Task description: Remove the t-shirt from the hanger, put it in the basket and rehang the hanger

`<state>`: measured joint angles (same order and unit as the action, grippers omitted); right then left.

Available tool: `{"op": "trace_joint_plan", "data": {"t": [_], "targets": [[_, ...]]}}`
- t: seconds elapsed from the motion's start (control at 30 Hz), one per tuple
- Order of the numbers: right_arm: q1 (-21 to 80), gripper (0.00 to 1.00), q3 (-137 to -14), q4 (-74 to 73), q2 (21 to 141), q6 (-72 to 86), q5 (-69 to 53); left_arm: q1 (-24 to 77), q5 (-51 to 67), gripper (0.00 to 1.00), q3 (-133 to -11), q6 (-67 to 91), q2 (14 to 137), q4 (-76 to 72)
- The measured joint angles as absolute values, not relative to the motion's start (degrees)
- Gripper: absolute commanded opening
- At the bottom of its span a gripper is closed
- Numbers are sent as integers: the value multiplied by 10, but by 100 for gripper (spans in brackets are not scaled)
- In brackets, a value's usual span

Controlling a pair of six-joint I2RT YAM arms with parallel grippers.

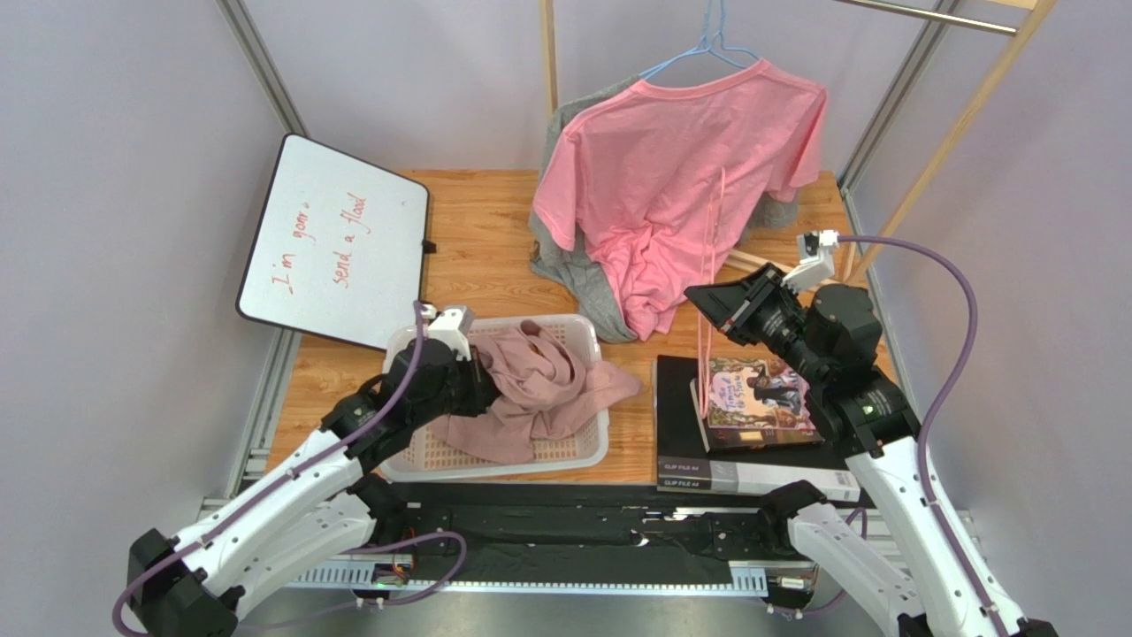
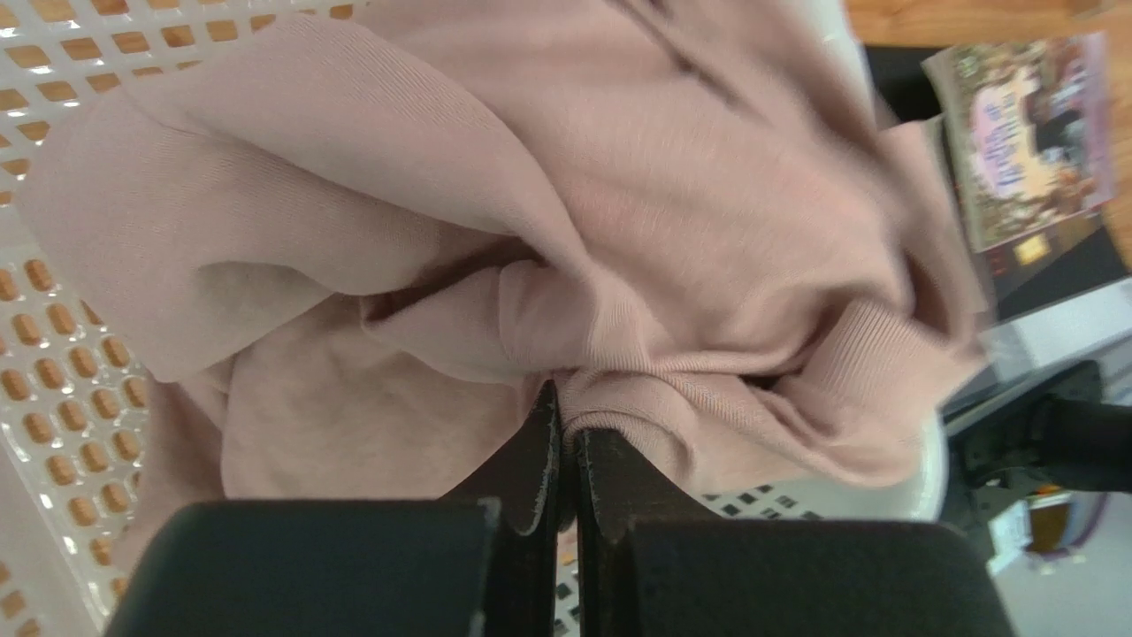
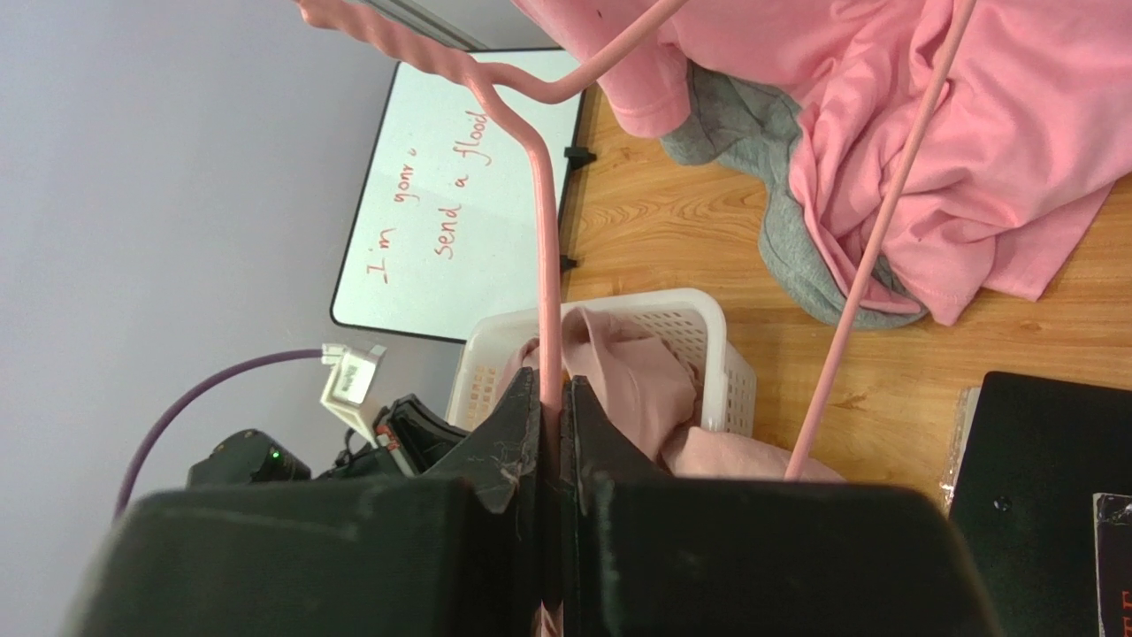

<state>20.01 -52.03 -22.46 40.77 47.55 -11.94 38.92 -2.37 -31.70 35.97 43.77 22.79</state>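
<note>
A dusty-pink t-shirt (image 1: 538,385) lies crumpled in the white basket (image 1: 439,458), hanging over its right rim. My left gripper (image 2: 565,405) is shut, pinching a fold of this t-shirt (image 2: 532,199) at its fingertips. Right of the basket, my right gripper (image 3: 552,392) is raised and shut on the wire of a bare pink hanger (image 3: 542,239). In the top view that hanger (image 1: 719,226) shows as thin pink lines crossing in front of the hanging clothes, with the right gripper (image 1: 702,303) on it.
A bright pink t-shirt (image 1: 678,159) hangs on a blue hanger (image 1: 704,51) from the wooden rack at the back, a grey garment (image 1: 571,272) behind it. A whiteboard (image 1: 339,239) leans at the left. A book (image 1: 757,398) lies on black boxes (image 1: 744,467) under the right arm.
</note>
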Motion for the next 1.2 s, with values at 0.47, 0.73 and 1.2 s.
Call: {"op": "trace_joint_plan", "data": {"t": [0.47, 0.73, 1.2], "targets": [[211, 0, -505, -220, 414, 475, -123, 389, -30, 58, -303, 425, 268, 213], [213, 0, -511, -224, 411, 471, -121, 389, 53, 57, -298, 421, 321, 221], [214, 0, -500, -243, 423, 496, -66, 642, 130, 59, -510, 384, 547, 60]]}}
